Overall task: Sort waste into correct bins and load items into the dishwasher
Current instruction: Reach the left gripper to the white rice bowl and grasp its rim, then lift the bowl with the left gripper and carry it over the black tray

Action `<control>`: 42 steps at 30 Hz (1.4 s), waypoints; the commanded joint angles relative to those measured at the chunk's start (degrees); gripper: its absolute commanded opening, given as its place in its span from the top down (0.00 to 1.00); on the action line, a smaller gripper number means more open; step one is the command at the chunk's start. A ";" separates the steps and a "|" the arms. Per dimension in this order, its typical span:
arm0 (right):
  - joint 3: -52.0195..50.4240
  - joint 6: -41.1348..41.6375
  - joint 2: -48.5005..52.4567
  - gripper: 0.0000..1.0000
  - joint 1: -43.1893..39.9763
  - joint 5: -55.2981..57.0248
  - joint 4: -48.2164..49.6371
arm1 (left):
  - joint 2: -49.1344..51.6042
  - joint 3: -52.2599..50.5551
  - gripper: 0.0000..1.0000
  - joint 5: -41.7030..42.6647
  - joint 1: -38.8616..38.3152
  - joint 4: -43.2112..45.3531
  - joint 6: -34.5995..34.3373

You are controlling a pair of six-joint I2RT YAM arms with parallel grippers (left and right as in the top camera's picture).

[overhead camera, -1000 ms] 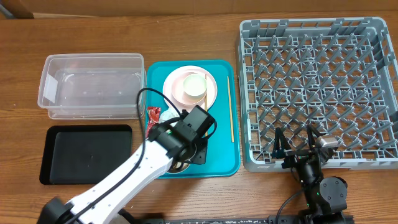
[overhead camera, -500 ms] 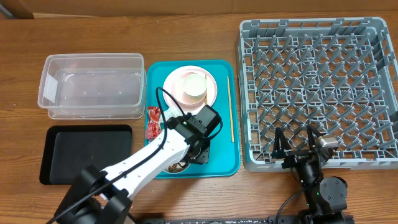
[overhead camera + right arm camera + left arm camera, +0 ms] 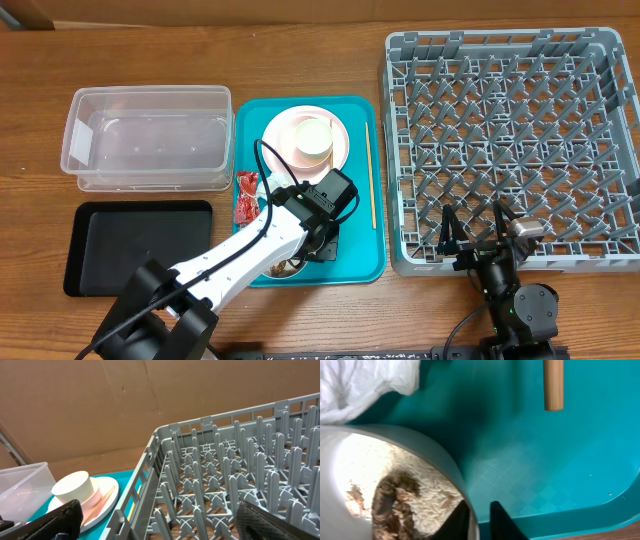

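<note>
A pale grey-blue bowl (image 3: 395, 442) holding white rice (image 3: 427, 492) and brown food scraps (image 3: 390, 507) sits on the teal tray (image 3: 545, 460). My left gripper (image 3: 481, 522) is closing on its rim, one finger inside the bowl and one outside. From overhead the left gripper (image 3: 318, 245) hides most of that bowl. Crumpled white tissue (image 3: 360, 380) and a red wrapper (image 3: 245, 192) lie beside it. A white cup (image 3: 312, 138) stands upside down on the pink plate (image 3: 342, 150). A chopstick (image 3: 369, 175) lies at the tray's right. My right gripper (image 3: 473, 228) hangs open over the dishwasher rack's (image 3: 500, 38) near edge.
The clear tub (image 3: 150, 92) stands left of the teal tray (image 3: 355, 250), with the black tray (image 3: 140, 245) in front of it. The grey rack (image 3: 225, 475) fills the right side of the table.
The left wrist moved down over the tray's near part and its jaws narrowed onto the bowl's rim. The right arm has not moved.
</note>
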 commanded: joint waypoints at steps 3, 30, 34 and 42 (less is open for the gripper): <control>-0.61 -0.24 -0.68 0.00 -0.17 0.07 0.48 | 0.68 -0.33 0.92 -1.31 -0.26 0.26 -0.55; -0.61 -0.24 -0.68 0.00 -0.17 0.07 0.50 | -3.13 17.14 0.96 -1.18 2.75 -21.70 1.88; -0.61 -0.24 -0.68 0.00 -0.17 0.07 0.48 | -4.83 17.53 0.96 0.50 6.69 -23.87 2.78; -0.61 -0.24 -0.68 0.00 -0.17 0.07 0.48 | -13.99 17.46 0.96 2.23 16.68 -25.73 6.47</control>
